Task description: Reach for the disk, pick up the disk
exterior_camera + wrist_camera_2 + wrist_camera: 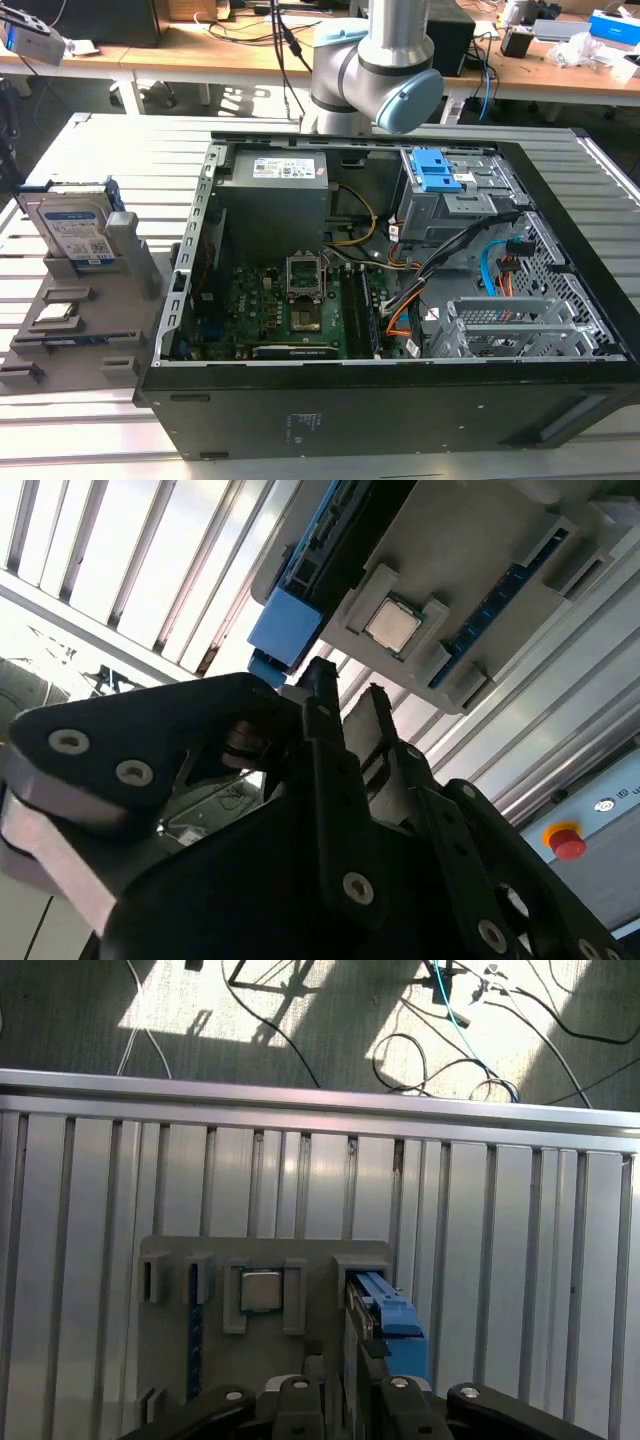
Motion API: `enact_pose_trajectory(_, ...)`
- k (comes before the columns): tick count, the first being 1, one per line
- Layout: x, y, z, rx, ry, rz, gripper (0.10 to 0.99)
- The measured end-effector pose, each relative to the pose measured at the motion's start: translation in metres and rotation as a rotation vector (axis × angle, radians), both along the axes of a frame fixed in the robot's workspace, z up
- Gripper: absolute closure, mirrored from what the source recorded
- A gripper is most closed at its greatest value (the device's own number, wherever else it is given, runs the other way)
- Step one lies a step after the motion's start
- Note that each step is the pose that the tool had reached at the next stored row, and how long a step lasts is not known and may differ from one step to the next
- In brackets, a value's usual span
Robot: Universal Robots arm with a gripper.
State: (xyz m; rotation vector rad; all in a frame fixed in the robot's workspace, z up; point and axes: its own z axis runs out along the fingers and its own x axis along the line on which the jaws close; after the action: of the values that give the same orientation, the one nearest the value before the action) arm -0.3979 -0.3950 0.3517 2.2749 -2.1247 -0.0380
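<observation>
Pincer [345, 1392] is hanging over the slatted table [500, 1260], its jaws standing slightly apart and gripping nothing. You are looking down on the grey holder [170, 1360]. The disk [385, 1320] is standing on edge in one of its slots, just beyond the fingertips and a touch to one side of the gap. Its thin upper edge is running away from you along the slats, so its thickness is lying across the jaws. In the exterior view it is showing a silver face, a white-and-blue label and blue side rails. A small square chip [260, 1290] is sitting in a neighbouring pocket.
</observation>
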Motion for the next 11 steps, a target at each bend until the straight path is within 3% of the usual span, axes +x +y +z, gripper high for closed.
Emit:
enact_pose_trajectory(1, 0.0, 0.0, 0.0, 0.0, 0.0, 0.0, 0.671)
enact_pose_trajectory(2, 0.0, 0.0, 0.0, 0.0, 0.0, 0.0, 0.671)
enact_pose_trajectory(4, 0.0, 0.0, 0.0, 0.0, 0.0, 0.0, 0.545)
enact_pose_trajectory(6, 0.0, 0.0023, 0.0, 0.0, 0.0, 0.0, 0.545)
enact_pose_trajectory(8, 0.0, 0.0165, -0.0003, 0.0, -0.0001, 0.0, 0.545)
enact_pose_trajectory(11, 0.0005, 0.0255, -0.0016, 0.0, 0.0003, 0.0, 0.545)
